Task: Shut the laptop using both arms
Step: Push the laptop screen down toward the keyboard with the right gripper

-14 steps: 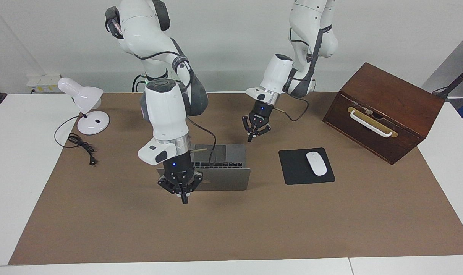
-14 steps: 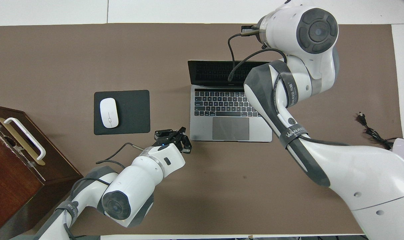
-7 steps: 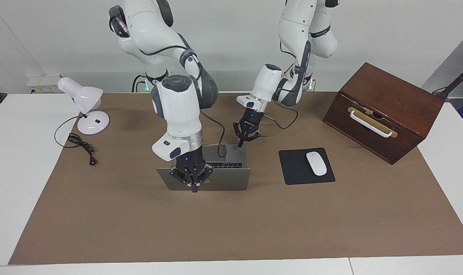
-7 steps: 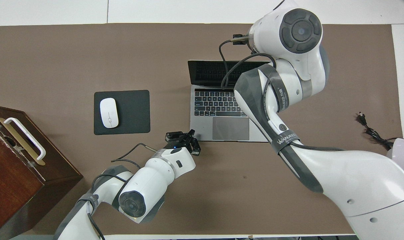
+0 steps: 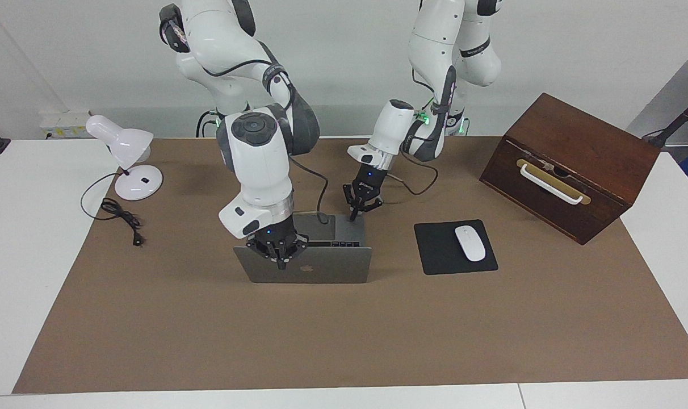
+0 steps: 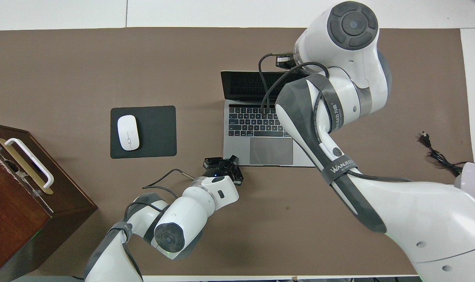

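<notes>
The silver-grey laptop [image 5: 327,271] stands open on the brown mat, its lid with the dark logo upright and its keys and trackpad [image 6: 271,150] facing the robots. My right gripper [image 5: 279,262] is shut and sits at the lid's top edge, toward the right arm's end; in the overhead view the arm hides it. My left gripper [image 5: 353,215] is shut and points down at the corner of the laptop's base nearest the robots, toward the left arm's end. It also shows in the overhead view [image 6: 230,161].
A black mouse pad [image 5: 435,253] with a white mouse [image 5: 470,243] lies beside the laptop toward the left arm's end. A wooden box [image 5: 582,153] with a white handle stands past it. A white lamp [image 5: 125,147] and its cable [image 5: 120,213] are at the right arm's end.
My right gripper has come back and down from in front of the lid to its top edge. My left gripper has moved down to the base's corner. The lid's angle looks unchanged.
</notes>
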